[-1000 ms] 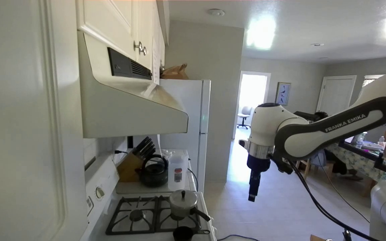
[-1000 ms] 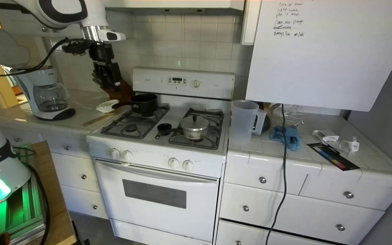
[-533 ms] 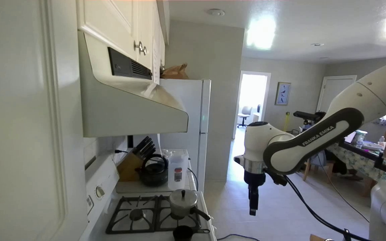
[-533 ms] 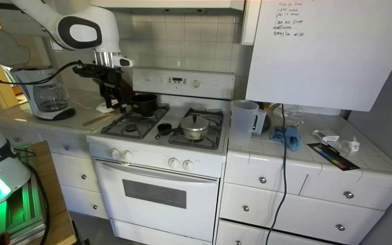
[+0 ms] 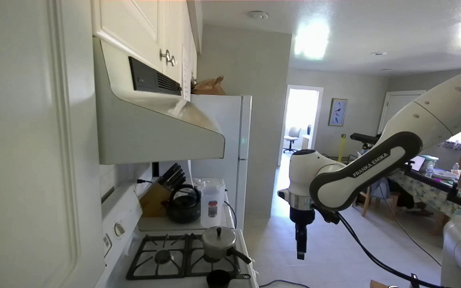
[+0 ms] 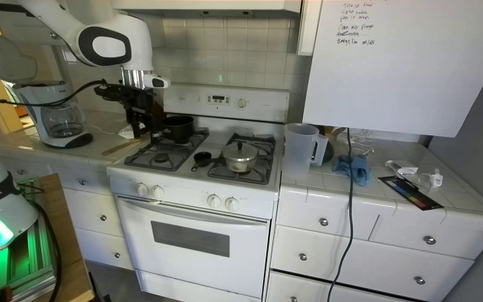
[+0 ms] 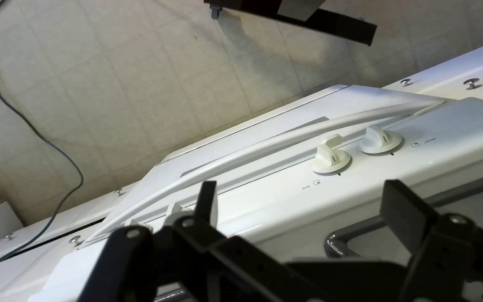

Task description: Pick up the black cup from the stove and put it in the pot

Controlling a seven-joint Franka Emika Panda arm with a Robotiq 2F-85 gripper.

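Picking up has yet to happen: the spread fingers point(image 7: 407, 214) have nothing between them, and the black cup point(image 6: 203, 159) sits on the stove point(image 6: 189, 191), off to one side of them and apparently lower, just beside the pot point(image 6: 241, 165). Placing also remains, and probably uncovering first, since a lid point(image 6: 240, 152) closes the pot and hides its contents. The cup and the dark saucepan point(image 6: 183, 131) beyond the fingers look too dark inside to read.

In an exterior view, the cup point(image 6: 202, 157) is parked on the stove point(image 6: 187, 193) between the grates point(image 6: 161, 158), just left of the pot point(image 6: 239, 157), which is plonked on the right one. A pan point(image 6: 179, 128) is seen at the back of the left one. Right of the stove a jug point(image 6: 298, 151) is found, then a cloth point(image 6: 351, 169).
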